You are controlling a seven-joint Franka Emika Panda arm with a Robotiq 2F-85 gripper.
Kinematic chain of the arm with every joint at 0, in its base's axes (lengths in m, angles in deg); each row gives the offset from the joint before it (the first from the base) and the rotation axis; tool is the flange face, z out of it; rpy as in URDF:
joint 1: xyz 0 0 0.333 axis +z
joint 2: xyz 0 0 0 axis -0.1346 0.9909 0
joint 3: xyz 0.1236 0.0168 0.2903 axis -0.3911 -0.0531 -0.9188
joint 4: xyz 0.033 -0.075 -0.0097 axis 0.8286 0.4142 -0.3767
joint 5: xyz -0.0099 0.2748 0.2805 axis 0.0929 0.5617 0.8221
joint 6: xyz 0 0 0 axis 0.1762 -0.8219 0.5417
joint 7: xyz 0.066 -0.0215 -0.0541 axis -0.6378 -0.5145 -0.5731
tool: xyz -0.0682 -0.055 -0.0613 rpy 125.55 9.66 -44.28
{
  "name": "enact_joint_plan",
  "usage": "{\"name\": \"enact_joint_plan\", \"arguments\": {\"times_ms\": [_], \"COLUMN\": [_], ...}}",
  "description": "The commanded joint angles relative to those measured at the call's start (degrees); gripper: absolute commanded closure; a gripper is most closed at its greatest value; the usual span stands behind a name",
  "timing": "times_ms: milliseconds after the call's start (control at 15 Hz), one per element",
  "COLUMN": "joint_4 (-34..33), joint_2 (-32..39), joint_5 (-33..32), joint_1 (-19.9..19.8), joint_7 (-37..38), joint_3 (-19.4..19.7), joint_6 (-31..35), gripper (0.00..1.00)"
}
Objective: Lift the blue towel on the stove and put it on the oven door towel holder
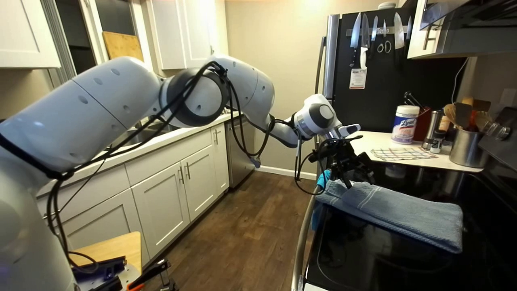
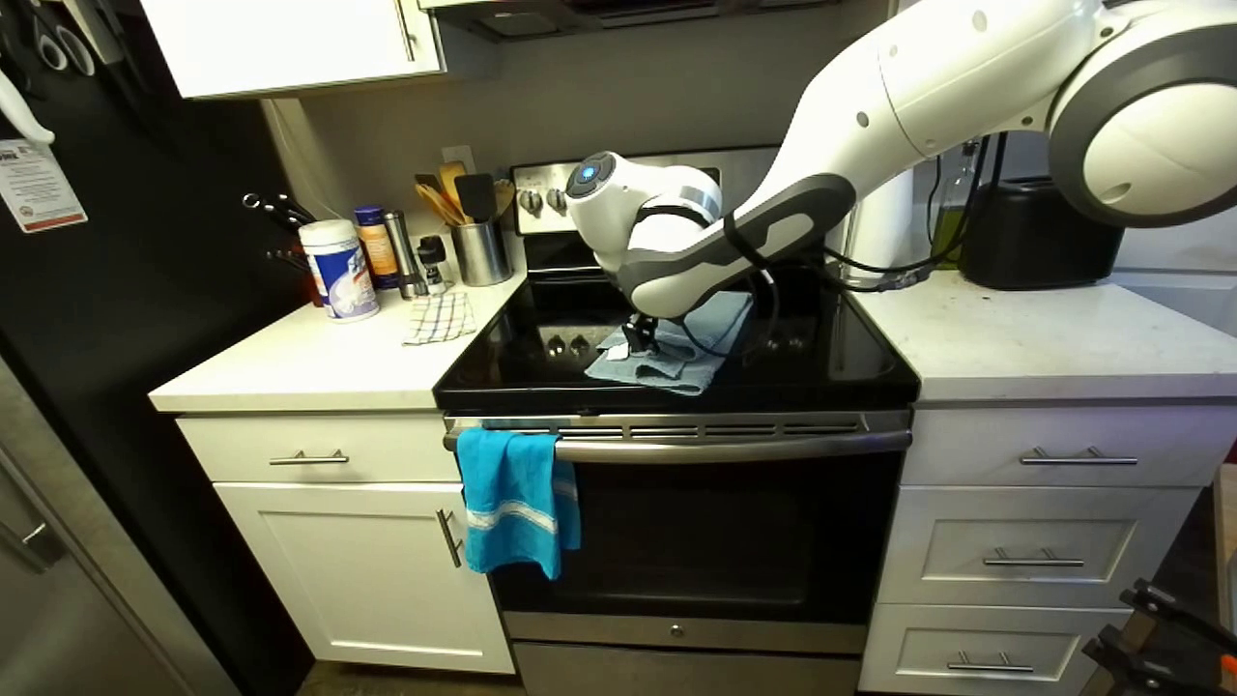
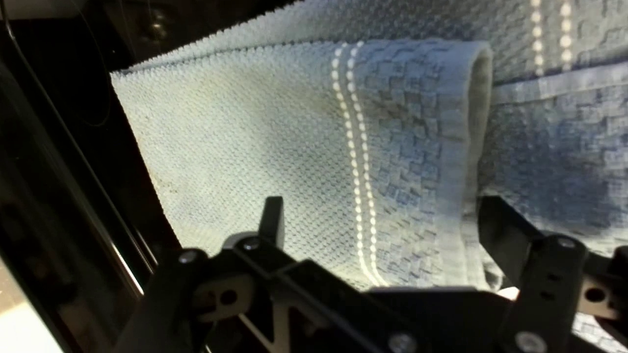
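Observation:
The slate-blue towel lies folded on the glossy black stove top [image 1: 375,262]. The towel shows in both exterior views [image 1: 412,212] [image 2: 720,324] and fills much of the wrist view [image 3: 221,122]. My gripper [image 1: 359,181] points down at the towel's end near the stove's front edge; it also shows there in an exterior view [image 2: 640,336]. In the wrist view my gripper [image 3: 382,206] is open, its fingers wide apart, with a folded towel layer between them. I cannot tell if the fingertips touch the cloth. The oven door towel holder [image 2: 734,450] runs below the stove's front edge.
A bright turquoise towel [image 2: 512,503] hangs over one end of the oven handle. A small white piece [image 2: 617,352] lies by the gripper. A utensil pot [image 2: 481,253], a wipes canister [image 2: 340,275] and a checked cloth [image 2: 440,319] stand or lie on the counter beside the stove.

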Motion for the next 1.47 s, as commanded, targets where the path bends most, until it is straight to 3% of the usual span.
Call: {"name": "enact_joint_plan", "arguments": {"times_ms": [0,1400], "joint_4": [-1.4,-0.9], "joint_2": [0.3,1.6], "joint_5": [0.7,0.3], "joint_1": [0.4,-0.8], "joint_7": [-2.2,-0.7], "joint_3": [-1.0,1.0], "joint_6": [0.4,-1.6], "gripper": [0.0,0.0]}}
